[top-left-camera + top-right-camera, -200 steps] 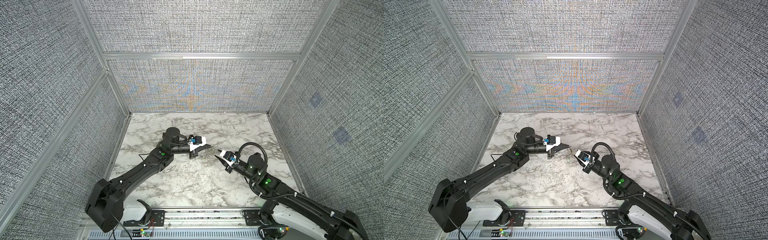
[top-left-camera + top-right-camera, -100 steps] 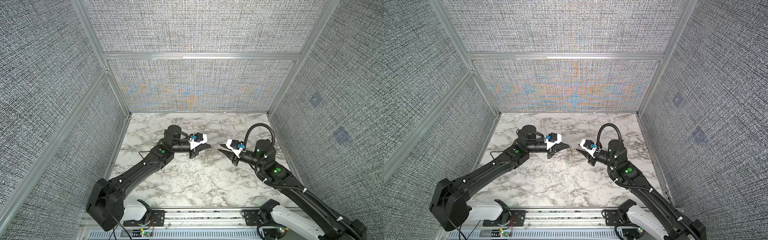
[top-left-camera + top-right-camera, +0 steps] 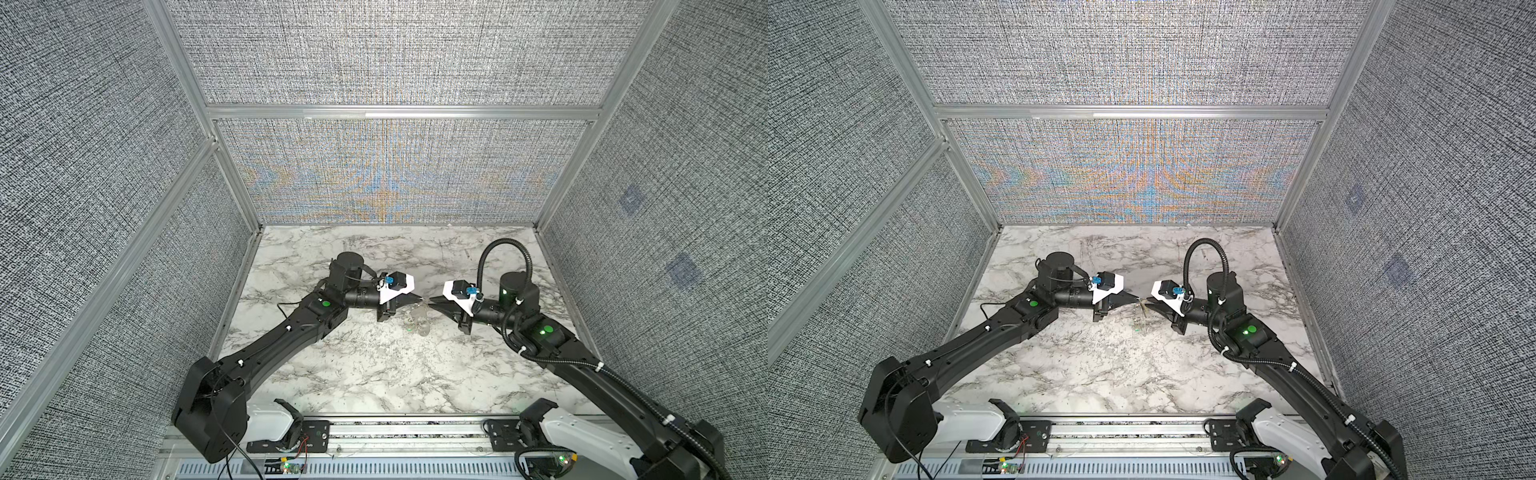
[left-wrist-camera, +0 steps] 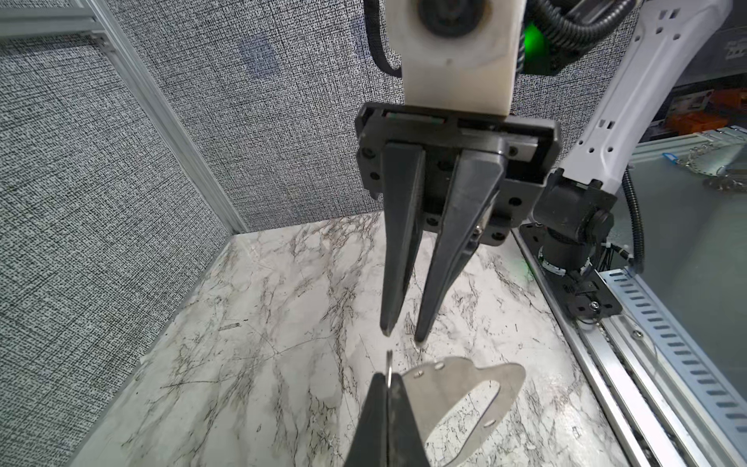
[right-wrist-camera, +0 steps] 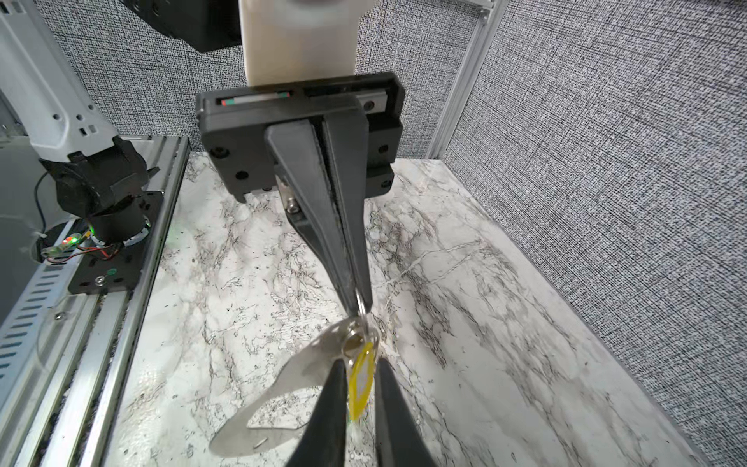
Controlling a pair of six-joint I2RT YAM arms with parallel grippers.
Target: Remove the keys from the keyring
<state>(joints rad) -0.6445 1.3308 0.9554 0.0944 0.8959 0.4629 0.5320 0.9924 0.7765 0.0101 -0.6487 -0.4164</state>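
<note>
Left tool (image 5: 357, 301): clamped tight on the thin loop atop the keyring (image 4: 456, 374).
Keyring: hanging between both tools, above the counter (image 3: 374, 374).
Right tool (image 4: 404, 336): narrow gap, fingers flanking a key's yellow tag (image 5: 361, 384), just beside the keyring.

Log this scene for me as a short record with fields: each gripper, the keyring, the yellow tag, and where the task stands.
left gripper: shut on the small ring
right gripper: narrowly open, tips close to the ring
keyring: flat plate with long slot, hanging from the ring
yellow tag: hangs at the ring, seen between the right jaws in the right wrist view; contact unclear
key: at the ring, beside the tag
task state: key not yet off
</note>
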